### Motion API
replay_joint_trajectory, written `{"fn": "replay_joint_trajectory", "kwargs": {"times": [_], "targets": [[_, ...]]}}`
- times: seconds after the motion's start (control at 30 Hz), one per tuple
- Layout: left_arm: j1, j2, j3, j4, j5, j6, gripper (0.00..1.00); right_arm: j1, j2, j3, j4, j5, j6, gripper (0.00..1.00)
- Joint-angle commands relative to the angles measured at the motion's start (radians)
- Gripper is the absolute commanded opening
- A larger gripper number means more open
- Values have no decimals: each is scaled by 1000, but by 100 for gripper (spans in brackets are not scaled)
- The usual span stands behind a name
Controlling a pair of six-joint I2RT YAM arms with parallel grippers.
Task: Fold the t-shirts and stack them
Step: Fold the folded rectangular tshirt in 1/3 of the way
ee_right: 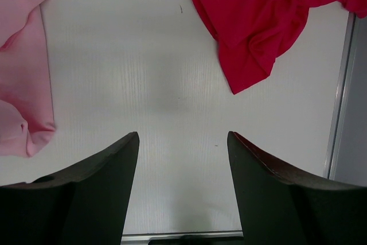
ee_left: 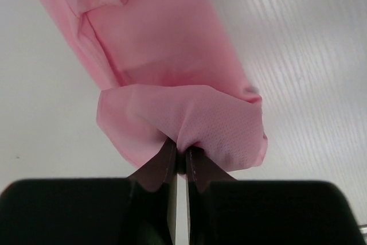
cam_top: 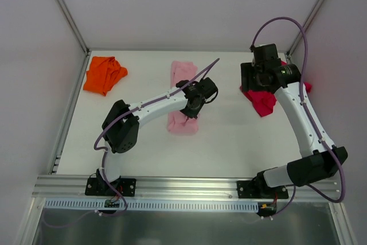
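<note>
"Three tees, is it?"

"Three. The pink tee (cam_top: 182,76) is in the middle of the table (cam_top: 229,142), a long strip running twelve to six. The orange tee (cam_top: 104,74) is at ten o'clock, the crimson tee (cam_top: 264,102) at three."

"And the grippers?"

"The left gripper (ee_left: 180,156) is clenched on a bunched fold of the pink one. The right gripper (ee_right: 182,142) hangs spread, holding nothing."

White links (cam_top: 155,112), black joints (cam_top: 120,133), purple cables (cam_top: 280,19), dark left claw (ee_left: 180,159), right claw (ee_right: 183,136)

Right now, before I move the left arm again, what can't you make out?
- Top view: the right arm covers part of the crimson t-shirt.
- Top view: the orange t-shirt is crumpled and too small to tell collar from sleeves.
- Left wrist view: the pink t-shirt runs off the top edge; the left gripper hides the pinched cloth.
</note>
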Motion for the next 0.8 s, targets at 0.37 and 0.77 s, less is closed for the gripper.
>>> {"fn": "replay_joint_trajectory", "kwargs": {"times": [0.37,0.77], "targets": [[130,82,97,-27,-82,64,0,-4,-123,-69,16,-35,-10,68],[179,214,241,-40,-60,69,24,7,-153,-93,14,-55,-13,68]]}}
